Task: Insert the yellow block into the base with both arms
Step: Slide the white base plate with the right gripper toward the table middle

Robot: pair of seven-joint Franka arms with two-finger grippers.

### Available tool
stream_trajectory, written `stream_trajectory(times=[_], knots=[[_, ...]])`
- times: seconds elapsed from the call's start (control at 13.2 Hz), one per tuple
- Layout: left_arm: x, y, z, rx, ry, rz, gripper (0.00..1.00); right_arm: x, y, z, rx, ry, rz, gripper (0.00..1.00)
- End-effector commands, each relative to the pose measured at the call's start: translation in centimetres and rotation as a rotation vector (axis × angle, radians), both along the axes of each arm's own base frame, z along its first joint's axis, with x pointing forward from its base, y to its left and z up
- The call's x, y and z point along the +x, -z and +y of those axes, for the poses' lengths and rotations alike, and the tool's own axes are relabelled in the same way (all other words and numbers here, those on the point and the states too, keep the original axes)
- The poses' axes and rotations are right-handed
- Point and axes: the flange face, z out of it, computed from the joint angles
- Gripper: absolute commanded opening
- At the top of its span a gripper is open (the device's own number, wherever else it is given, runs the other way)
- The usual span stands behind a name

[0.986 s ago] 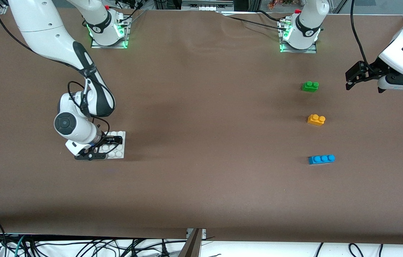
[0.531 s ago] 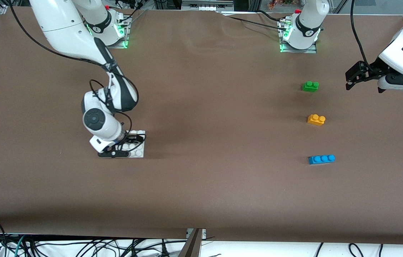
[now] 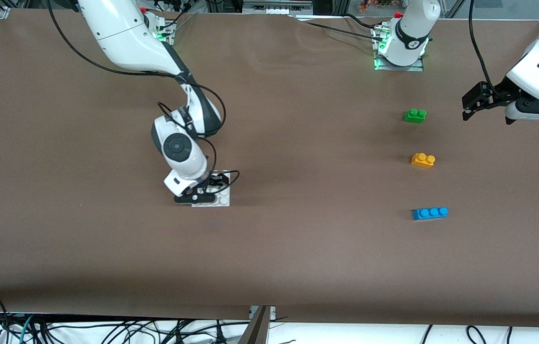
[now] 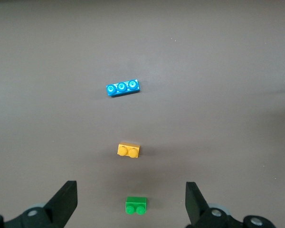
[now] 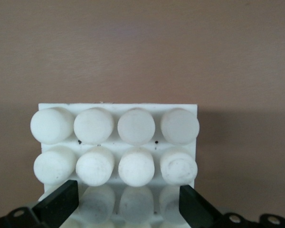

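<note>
You are looking at a brown-covered bench [image 3: 298, 248] with cables hanging along its near edge. The right arm [image 3: 131, 38] is reaching out from its mount and bending down around the middle of the bench. Its jaws are wide open at the base [image 3: 220, 197]. In the right wrist view you are seeing the base [image 5: 118, 142] square on, with two rows of white studs clear and the row nearest the wrist sitting between the fingers. You cannot tell from these views whether the base is resting on the bench or is held just off it.

The yellow block [image 3: 423, 160] is lying on the bench toward the left arm's end, well apart from the base and untouched. It is sitting between the green brick [image 3: 415, 115], farther from the front camera, and the blue brick [image 3: 430, 213], nearer to it. All three are standing apart from each other, studs up.

The left arm [image 3: 537, 71] is waiting over the bench at its own end. Its jaws are standing wide open and holding nothing.
</note>
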Motion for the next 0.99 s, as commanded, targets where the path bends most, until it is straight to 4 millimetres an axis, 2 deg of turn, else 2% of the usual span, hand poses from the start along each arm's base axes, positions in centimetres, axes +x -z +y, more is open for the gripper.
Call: stream_trajectory(times=[0.0, 0.45, 0.91], knots=[[0.4, -0.5, -0.2, -0.024, -0.01, 0.002, 1.0, -0.4, 0.7, 3.9, 0.025, 0.035, -0.013, 1.0], [0.4, -0.5, -0.2, -0.024, -0.01, 0.002, 1.0, -3.1, 2.1, 10.6, 0.04, 0.065, -0.024, 1.0], [0.4, -0.6, -0.2, -0.023, -0.01, 0.0, 1.0, -5.2, 0.7, 16.3, 0.083, 0.085, -0.059, 1.0]])
